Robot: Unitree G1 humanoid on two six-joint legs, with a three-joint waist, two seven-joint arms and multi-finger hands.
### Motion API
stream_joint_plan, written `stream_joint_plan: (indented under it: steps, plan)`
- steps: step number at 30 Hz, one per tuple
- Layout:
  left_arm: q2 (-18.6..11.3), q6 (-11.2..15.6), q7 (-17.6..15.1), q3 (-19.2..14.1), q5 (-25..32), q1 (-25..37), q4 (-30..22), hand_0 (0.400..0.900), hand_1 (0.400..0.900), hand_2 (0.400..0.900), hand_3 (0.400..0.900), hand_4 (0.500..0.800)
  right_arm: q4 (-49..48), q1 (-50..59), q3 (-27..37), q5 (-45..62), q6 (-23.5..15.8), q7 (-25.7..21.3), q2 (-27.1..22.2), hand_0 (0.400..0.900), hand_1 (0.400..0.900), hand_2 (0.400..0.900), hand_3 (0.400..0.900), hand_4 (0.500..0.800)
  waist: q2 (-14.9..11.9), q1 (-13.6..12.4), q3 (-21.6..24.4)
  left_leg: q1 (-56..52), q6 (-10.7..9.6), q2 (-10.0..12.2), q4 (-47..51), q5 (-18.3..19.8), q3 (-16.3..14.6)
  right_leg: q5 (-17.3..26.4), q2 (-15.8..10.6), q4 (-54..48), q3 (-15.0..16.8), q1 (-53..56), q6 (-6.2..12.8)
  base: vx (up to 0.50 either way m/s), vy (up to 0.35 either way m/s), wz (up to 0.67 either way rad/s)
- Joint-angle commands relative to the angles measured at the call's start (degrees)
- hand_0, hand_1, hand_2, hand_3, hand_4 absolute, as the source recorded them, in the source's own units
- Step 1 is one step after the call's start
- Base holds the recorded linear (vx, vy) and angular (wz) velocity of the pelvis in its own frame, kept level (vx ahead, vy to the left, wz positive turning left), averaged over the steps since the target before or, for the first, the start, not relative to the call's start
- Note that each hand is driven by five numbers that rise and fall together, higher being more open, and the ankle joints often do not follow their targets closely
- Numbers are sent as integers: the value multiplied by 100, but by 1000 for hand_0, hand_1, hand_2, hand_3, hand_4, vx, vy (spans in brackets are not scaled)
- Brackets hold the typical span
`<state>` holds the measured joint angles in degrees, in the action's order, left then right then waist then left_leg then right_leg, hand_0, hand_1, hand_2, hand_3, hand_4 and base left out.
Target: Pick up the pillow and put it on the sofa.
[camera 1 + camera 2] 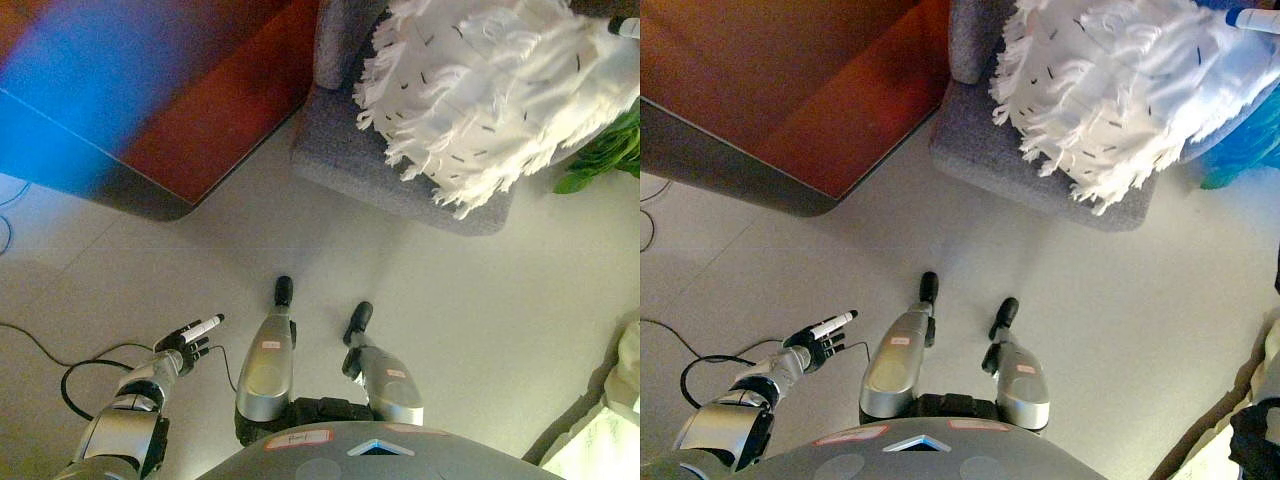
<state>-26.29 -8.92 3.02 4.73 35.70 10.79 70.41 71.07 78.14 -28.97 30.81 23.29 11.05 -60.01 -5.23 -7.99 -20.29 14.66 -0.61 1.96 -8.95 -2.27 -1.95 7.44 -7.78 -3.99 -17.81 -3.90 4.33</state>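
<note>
L hand (190, 341) low at lower left, fingers straight; R hand barely in view at upper right.

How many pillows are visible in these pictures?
1. The white fringed pillow lies on the grey sofa at upper right, overhanging its front edge. Others may lie outside the view.

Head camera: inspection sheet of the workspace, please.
Surface: pale floor, bare in front of the sofa.
Job's things: white fringed pillow on the grey sofa, overhanging its front edge.
Clutter: nothing seen.
Hands: left hand low at lower left, fingers straight, holding nothing; right hand barely in view at the pillow's upper right, state unclear.
Cables: dark cables on the floor at left.
Surroundings: reddish-brown table at left, green plant at right.
</note>
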Motion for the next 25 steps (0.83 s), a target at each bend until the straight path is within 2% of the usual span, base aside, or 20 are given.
stream_joint_plan:
  steps: [1, 9, 18, 22, 25]
  plan:
    - [-336, 62, -58, 265, -312, -647, 488, 900, 900, 900, 900, 800, -102, 683, -693, -617, -262, 180, -896, 900, 900, 900, 900, 800, -133, 8, 1243, -1176, -238, 150, 1395, 26, -93, -501, 135, 177, 72, 399, 224, 124, -16, -12]
    - [-161, 220, -26, 173, -685, -915, 710, 900, 900, 900, 900, 800, 12, 926, -1097, -1309, -92, 778, -1343, 900, 900, 900, 900, 800, -299, 164, 1823, -1606, -283, 201, 1395, 119, -198, -523, 240, 112, 244, 755, 211, 80, -7, -13]
    - [47, 397, -112, 150, -737, -1025, 844, 900, 900, 900, 900, 800, 71, 857, -1079, -1384, -98, 1074, -1705, 900, 900, 900, 900, 800, -321, 339, 2037, -1826, -322, 210, 1395, 163, -267, -518, 296, 130, 426, 880, 205, 8, -16, -9]
    - [128, 453, -99, 122, -838, -1014, 841, 900, 900, 900, 900, 800, 21, 313, -675, -1467, -37, 1265, -1726, 900, 900, 900, 900, 800, -279, 389, 2064, -1820, -333, 202, 1395, 153, -290, -521, 306, 143, 457, 872, 192, -62, 11, -4]
    - [216, 455, -90, 88, -892, -999, 768, 900, 900, 900, 900, 800, -181, -982, 234, -1225, -206, 1559, -1704, 900, 900, 900, 900, 800, -200, 480, 2029, -1814, -322, 187, 1395, 135, -313, -495, 303, 191, 511, 837, 194, -105, 39, -4]
